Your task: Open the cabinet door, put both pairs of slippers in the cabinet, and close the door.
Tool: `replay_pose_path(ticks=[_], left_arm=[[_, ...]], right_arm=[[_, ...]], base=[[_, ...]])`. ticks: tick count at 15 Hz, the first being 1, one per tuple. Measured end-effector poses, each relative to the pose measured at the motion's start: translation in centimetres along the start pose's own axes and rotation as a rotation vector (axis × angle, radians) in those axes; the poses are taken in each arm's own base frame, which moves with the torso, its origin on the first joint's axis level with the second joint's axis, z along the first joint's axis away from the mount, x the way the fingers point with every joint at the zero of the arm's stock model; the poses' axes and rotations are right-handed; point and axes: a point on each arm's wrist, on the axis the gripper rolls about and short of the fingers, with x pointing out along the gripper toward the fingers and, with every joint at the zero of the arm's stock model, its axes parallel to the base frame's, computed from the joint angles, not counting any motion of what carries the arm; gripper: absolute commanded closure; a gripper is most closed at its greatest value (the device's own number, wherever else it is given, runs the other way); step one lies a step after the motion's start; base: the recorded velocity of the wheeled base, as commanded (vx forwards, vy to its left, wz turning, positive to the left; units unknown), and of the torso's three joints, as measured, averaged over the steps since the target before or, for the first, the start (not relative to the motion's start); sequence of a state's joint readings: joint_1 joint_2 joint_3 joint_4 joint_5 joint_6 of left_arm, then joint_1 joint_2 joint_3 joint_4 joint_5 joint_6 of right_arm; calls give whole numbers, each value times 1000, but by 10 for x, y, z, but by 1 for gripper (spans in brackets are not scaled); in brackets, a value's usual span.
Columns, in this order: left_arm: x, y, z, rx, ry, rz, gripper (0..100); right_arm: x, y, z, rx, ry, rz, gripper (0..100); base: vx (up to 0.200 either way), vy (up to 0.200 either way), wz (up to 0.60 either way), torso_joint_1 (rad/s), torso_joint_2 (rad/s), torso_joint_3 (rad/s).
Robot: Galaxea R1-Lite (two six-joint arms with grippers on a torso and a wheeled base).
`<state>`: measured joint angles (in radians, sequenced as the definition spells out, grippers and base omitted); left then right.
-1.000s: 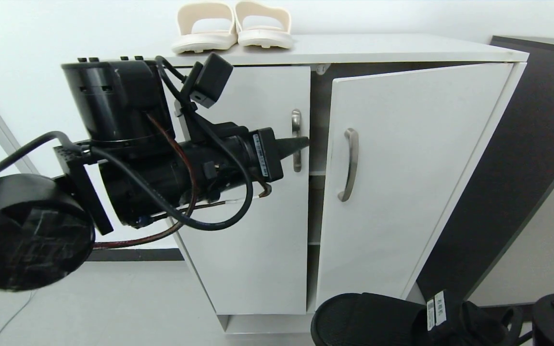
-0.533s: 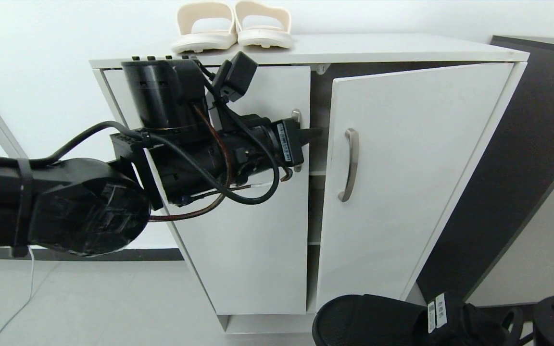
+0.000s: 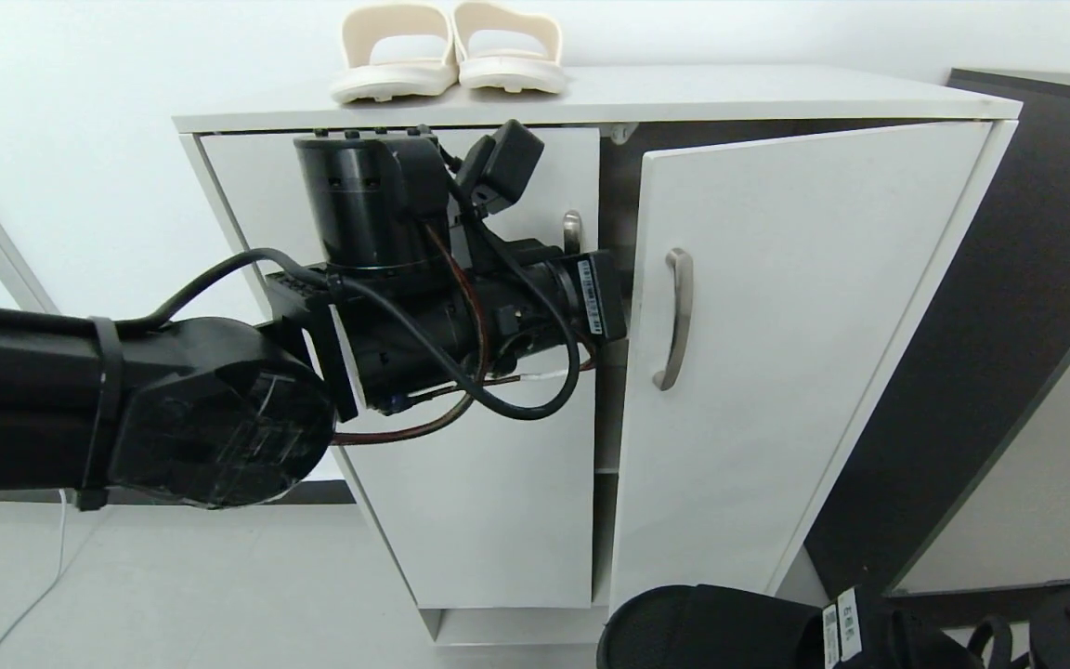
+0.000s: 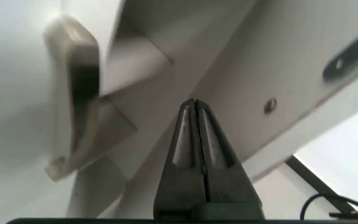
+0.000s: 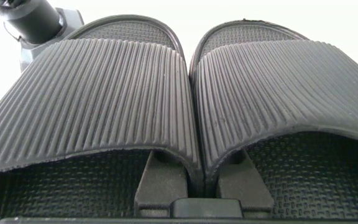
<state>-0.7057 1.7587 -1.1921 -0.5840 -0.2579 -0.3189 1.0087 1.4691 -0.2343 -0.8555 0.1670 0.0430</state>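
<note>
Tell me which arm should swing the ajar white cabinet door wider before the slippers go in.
Left. The left gripper, shut, sits in the gap at the edge of the ajar white right-hand door. The right gripper is clamped on the pair of black ribbed slippers, so it isn't free.

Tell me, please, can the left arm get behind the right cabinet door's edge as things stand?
Probably yes: the right door stands ajar, and the shut left gripper sits at the gap beside the door's edge, with nothing between them.
</note>
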Motion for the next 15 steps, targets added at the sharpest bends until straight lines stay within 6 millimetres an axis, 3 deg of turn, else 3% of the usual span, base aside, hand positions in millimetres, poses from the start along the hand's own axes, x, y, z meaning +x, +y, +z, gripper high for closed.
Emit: replay_pose_path(ticks=[3, 6, 8, 12, 15], left_arm=[[-4, -12, -10, -8, 32, -27, 100], [-5, -46, -17, -22, 48, -133, 100], [-6, -54, -19, -23, 53, -157, 100], [-15, -34, -20, -2, 17, -82, 100], [-53, -17, -16, 66, -34, 127, 100]], right_arm=[[0, 1, -2, -1, 7, 6, 100], [-1, 3, -3, -5, 12, 14, 100], [-2, 5, -4, -26, 12, 25, 100], [-2, 4, -5, -26, 11, 18, 100], [1, -12, 4, -2, -16, -111, 100]], base=[[-200, 0, 0, 2, 4, 6], [-200, 0, 0, -2, 4, 1], [-200, 0, 0, 0, 5, 7], [0, 0, 0, 0, 0, 0], [0, 0, 0, 0, 0, 0]])
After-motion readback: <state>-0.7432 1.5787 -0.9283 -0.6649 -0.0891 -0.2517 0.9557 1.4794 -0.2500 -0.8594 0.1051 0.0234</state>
